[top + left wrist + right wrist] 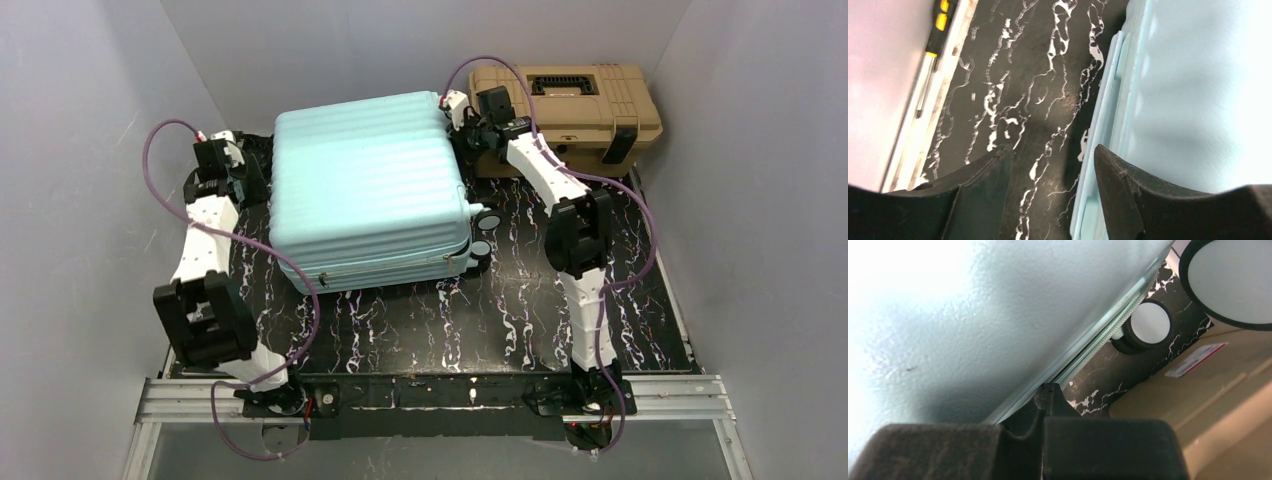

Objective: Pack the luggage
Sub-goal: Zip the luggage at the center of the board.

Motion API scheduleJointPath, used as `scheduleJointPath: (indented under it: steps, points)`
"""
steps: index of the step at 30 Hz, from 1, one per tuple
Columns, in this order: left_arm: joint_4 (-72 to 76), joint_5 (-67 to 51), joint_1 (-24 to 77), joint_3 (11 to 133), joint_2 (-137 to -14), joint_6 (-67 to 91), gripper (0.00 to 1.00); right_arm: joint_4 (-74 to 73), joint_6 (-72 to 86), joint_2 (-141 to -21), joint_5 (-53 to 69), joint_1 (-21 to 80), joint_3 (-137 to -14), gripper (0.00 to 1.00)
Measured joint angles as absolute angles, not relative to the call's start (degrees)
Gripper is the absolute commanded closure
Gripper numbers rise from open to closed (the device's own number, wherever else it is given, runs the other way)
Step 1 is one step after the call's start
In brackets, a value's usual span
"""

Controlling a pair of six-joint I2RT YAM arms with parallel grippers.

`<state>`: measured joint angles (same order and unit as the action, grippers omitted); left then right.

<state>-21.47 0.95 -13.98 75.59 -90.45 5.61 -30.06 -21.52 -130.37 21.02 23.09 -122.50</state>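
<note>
**Luggage** (370, 190): mint-blue ribbed hard-shell suitcase, closed, lying flat at the centre-far part of the black marbled table (420, 320), black wheels (488, 220) to the right.

**Left gripper** (1053, 192): arm reaching forward along the case's left side. Fingers spread, one over bare table, the other against the case's edge, nothing held.

**Right gripper** (1048, 395): arm stretched to the far right corner. Fingers pressed together, tips at the zipper seam; any pinch cannot be told.

**Tan toolbox** (590, 105): behind the right arm, just beside the case.
</note>
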Motion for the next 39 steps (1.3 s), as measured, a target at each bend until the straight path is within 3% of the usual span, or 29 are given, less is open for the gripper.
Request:
scheduleJointPath:
  steps: [8, 20, 24, 27, 31, 39]
  points:
    - [-23.5, 0.3, -13.9, 69.2, -73.8, 4.6, 0.42, -30.0, -20.9, -135.2, 21.2, 25.4, -129.6, 0.99]
    - [-25.7, 3.0, -22.4, 65.7, -68.4, 1.9, 0.45, -26.7, -18.0, -135.2, 19.4, 31.9, -128.5, 0.98]
    - [-26.0, 2.2, -22.8, 65.6, -66.5, 1.5, 0.45, -26.7, -15.7, -135.0, 14.1, 33.6, -129.0, 0.8]
    - [-26.6, 1.8, -22.8, 65.1, -65.1, 1.2, 0.45, -27.0, -13.4, -133.0, 12.4, 33.6, -127.6, 0.61]
    - [-27.7, 0.6, -22.8, 65.2, -63.5, 1.0, 0.45, -28.1, -10.8, -123.0, 14.4, 32.1, -118.9, 0.44]
    - [-31.2, -5.7, -21.7, 71.5, -63.3, 1.6, 0.41, -28.8, -10.9, -86.8, 20.4, 21.6, -93.3, 0.34]
